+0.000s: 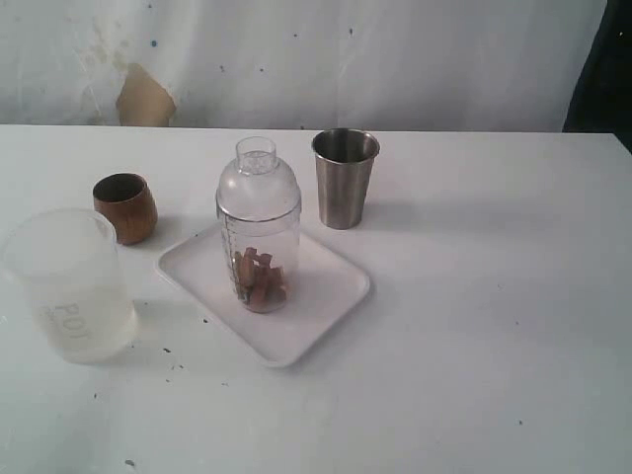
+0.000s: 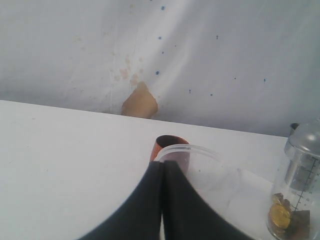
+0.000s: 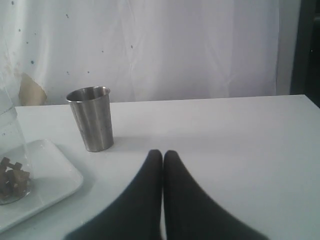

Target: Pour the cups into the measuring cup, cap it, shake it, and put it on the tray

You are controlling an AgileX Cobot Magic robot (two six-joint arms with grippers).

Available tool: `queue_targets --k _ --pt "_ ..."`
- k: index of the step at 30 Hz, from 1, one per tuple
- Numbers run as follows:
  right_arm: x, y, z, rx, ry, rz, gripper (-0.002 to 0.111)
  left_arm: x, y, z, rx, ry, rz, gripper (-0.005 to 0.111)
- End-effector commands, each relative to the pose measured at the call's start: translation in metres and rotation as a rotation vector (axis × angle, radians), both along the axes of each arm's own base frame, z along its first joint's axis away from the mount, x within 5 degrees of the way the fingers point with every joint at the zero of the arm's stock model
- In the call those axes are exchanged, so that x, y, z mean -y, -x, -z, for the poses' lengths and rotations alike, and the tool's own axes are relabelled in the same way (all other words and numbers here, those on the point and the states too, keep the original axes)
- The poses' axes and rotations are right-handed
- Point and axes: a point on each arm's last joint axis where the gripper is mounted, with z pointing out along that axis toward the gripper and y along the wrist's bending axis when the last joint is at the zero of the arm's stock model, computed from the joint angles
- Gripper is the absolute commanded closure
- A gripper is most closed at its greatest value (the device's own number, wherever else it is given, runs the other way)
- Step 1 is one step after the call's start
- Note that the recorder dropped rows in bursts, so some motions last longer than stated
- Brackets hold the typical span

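While tray (image 1: 331, 296) bears measuring cup (image 1: 259, 237) (capped), tumbler (image 1: 345, 178) neighbours.

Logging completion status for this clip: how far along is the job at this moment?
Looks finished. The tall clear plastic measuring cup stands capped on the shallow white tray, brown pieces inside. The small dark-brown wooden cup and the shiny steel tumbler stand upright on the table. Nothing is in hand: the left gripper and right gripper are shut and empty. Shaking cannot be confirmed from a still; nothing visibly remains.
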Motion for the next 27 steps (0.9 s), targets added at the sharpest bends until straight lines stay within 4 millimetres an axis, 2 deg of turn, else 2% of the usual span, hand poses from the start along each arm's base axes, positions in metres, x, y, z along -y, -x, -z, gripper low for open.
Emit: queue_targets --k 1,21,27 --pt "0.0003 0.0002 0.0019 -0.005 0.004 0.005 0.108 0.0000 0.0000 0.0013 0.002 0.003 0.000 0.107" --pt "0.0003 0.0002 0.0019 -0.005 0.004 0.005 0.108 0.0000 0.0000 0.0013 0.002 0.003 0.000 0.107" --pt "0.0030 0.0002 0.0019 -0.004 0.054 0.048 0.108 0.0000 0.0000 0.0013 0.002 0.003 0.000 0.107"
